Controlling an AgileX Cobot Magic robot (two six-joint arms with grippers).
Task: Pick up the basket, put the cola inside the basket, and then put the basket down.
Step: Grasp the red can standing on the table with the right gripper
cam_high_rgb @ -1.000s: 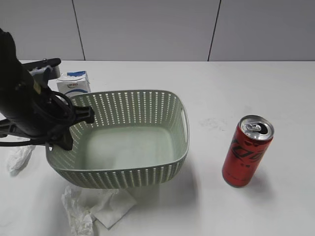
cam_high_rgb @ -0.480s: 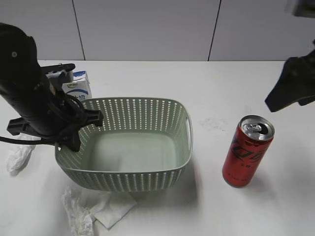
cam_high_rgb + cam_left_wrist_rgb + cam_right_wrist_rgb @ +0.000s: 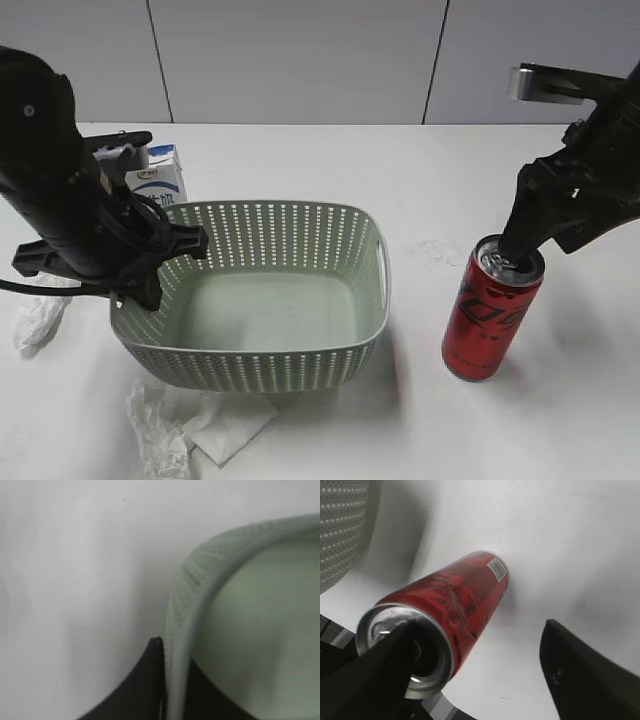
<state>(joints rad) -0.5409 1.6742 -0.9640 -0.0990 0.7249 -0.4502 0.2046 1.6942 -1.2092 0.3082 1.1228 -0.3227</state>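
At the far left of the white table [image 3: 300, 150], well left of the basket, lies a crumpled bit of white tissue [image 3: 35, 318]. Behind the basket's back left corner stands a white-and-blue milk carton [image 3: 157, 182], partly hidden by my left arm. My left gripper [image 3: 140, 275] is clamped on the left rim of the sage-green slotted basket [image 3: 270, 300]; in my left wrist view one dark finger [image 3: 137, 690] sits outside the wall and the other inside, with the rounded rim [image 3: 195, 610] pinched between them. The basket sits tilted a little, its left side looking slightly raised, though I cannot tell whether its whole base is clear of the table. Its inside holds nothing that I can see. Just in front of the basket's near left corner, partly under it, lies more crumpled white tissue paper [image 3: 195, 425]. To the right of the basket, apart from it, stands the red cola can [image 3: 492, 312] with black lettering, leaning a touch to the right at its top. My right gripper [image 3: 515, 250] is above the can with its fingers spread apart; in the right wrist view one finger [image 3: 375, 675] crosses the can's [image 3: 445, 605] silver top while the other finger [image 3: 585, 675] stands off to the side, clear of the can, so the can is not gripped.
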